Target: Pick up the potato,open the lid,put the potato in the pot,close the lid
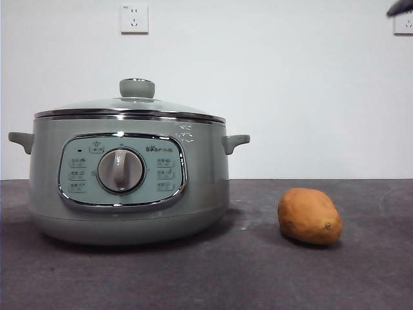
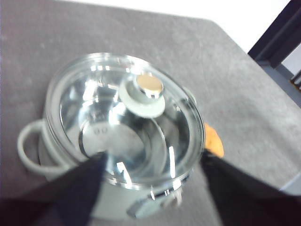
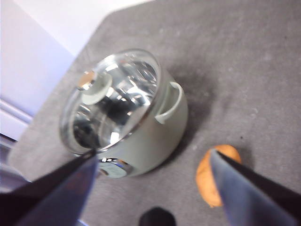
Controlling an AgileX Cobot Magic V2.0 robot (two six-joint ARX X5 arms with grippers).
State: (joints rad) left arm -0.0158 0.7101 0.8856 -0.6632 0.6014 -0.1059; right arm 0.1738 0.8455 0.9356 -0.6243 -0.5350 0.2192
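I see the dark grey worktop (image 1: 258, 271) carrying everything, with the pot (image 1: 129, 194) standing on its left part in the front view, control dial facing the camera. The lid (image 1: 132, 106) sits closed on the pot's rim, its knob on top. The potato (image 1: 310, 216) lies on the worktop to the right of the pot, near it but apart, tapered end toward the lower right. My left pincer (image 2: 150, 188) hangs off to the side of the pot with its jaws spread wide, holding nothing. My right pincer (image 3: 153, 188) hovers high up to the right, beyond the potato, jaws likewise parted and empty.
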